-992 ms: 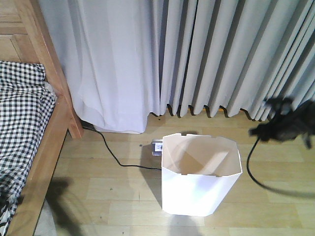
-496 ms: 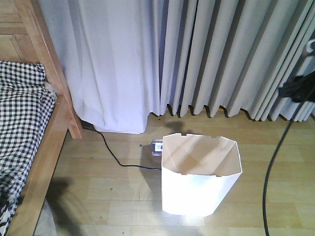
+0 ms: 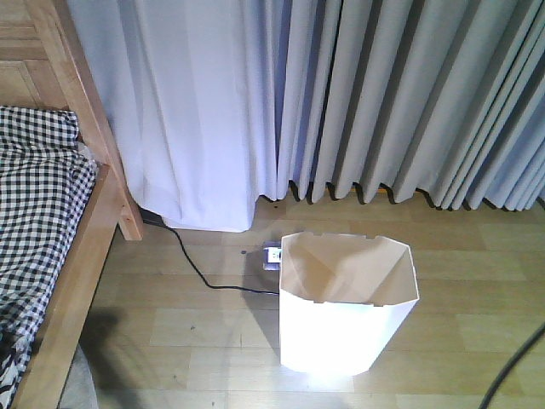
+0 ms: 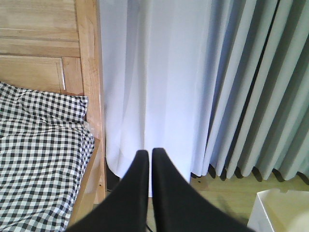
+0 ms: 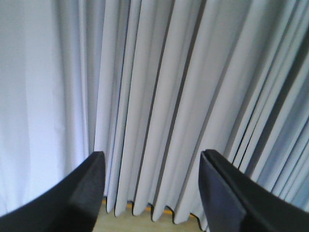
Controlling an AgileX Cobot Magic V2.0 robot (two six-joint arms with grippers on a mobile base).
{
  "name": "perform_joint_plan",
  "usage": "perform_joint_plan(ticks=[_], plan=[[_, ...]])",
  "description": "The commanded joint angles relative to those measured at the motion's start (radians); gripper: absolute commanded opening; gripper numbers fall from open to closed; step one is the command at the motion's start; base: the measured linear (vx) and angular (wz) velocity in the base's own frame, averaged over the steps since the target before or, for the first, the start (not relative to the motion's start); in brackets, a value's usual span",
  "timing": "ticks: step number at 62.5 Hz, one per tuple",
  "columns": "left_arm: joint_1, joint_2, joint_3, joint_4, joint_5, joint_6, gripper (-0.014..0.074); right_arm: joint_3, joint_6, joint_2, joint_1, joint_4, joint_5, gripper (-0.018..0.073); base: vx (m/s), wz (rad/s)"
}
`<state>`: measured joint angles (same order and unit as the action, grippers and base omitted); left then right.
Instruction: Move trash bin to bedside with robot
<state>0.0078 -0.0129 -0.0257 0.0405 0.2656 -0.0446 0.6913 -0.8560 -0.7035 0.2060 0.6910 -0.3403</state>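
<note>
Reaching has not begun, by my judgement: you have neither arm on the trash bin (image 3: 347, 305), so you are at the approach step; the bin stands on the wooden floor (image 3: 204, 341) in front of the grey curtains (image 3: 400, 102), well apart from the bedside (image 3: 64, 256) at the left of the front view, and nothing touches its rim.

Your left gripper (image 4: 147, 159) has its two black fingers pressed together with nothing between them; it looks toward the bed's wooden post and the checked bedding (image 4: 38, 145), with only a corner of the bin at the lower right of that view. Your right gripper (image 5: 149, 174) is spread wide and empty; it faces the curtains, and the bin does not show in that view at all. In the front view neither gripper appears; only a stretch of black cable (image 3: 515, 375) crosses the lower right corner.

The bin stands upright; its long axis runs vertically, mouth up, the body tapering toward the floor; the notched many-sided rim is open to you from above.

Next, I judge, you need to tilt the spread right gripper down over the near or right-hand wall of the rim, clamp there, then draw the bin leftward; mind the floor cable (image 3: 200, 271) running to the small socket (image 3: 272, 255) just behind the bin.
</note>
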Motion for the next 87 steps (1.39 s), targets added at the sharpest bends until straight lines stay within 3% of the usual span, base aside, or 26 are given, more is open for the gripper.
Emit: perform_joint_plan(ticks=[1,14,23,30,41,47,57,70,87], plan=[[0.0,-0.015,-0.012,0.004,-0.069,-0.006,-0.0006,-0.07,-0.007,0.115,-0.001,0.046,0.059,0.0426,0.0,0.0],[0.0,-0.015,-0.012,0.004,-0.069,-0.006,-0.0006,-0.293,-0.007,0.408,-0.081,0.034,0.048,0.0426,0.0,0.0],[0.0,-0.015,-0.012,0.004,-0.069,-0.006,-0.0006,-0.438,-0.006,0.549,-0.081,0.017,0.058,0.0426,0.0,0.0],[0.0,-0.015,-0.012,0.004,-0.069,-0.006,-0.0006,-0.494,-0.006,0.6,-0.081,0.077,0.057,0.0426,0.0,0.0],[0.0,-0.015,-0.012,0.004,-0.069,-0.006,-0.0006,-0.494,-0.004,0.6,-0.08,0.091,0.03,0.0421,0.0,0.0],[0.0,-0.015,-0.012,0.004,-0.069,-0.006,-0.0006,-0.494,-0.005,0.6,-0.079,0.089,0.047,0.0338,0.0,0.0],[0.0,-0.015,-0.012,0.004,-0.069,-0.006,-0.0006,-0.494,0.0,0.6,-0.079,0.105,0.064,-0.0016,0.0,0.0],[0.0,-0.015,-0.012,0.004,-0.069,-0.006,-0.0006,-0.494,0.0,0.6,-0.079,0.211,0.072,-0.0011,0.0,0.0],[0.0,-0.015,-0.012,0.004,-0.069,-0.006,-0.0006,-0.494,0.0,0.6,-0.079,0.212,0.072,-0.0009,0.0,0.0]])
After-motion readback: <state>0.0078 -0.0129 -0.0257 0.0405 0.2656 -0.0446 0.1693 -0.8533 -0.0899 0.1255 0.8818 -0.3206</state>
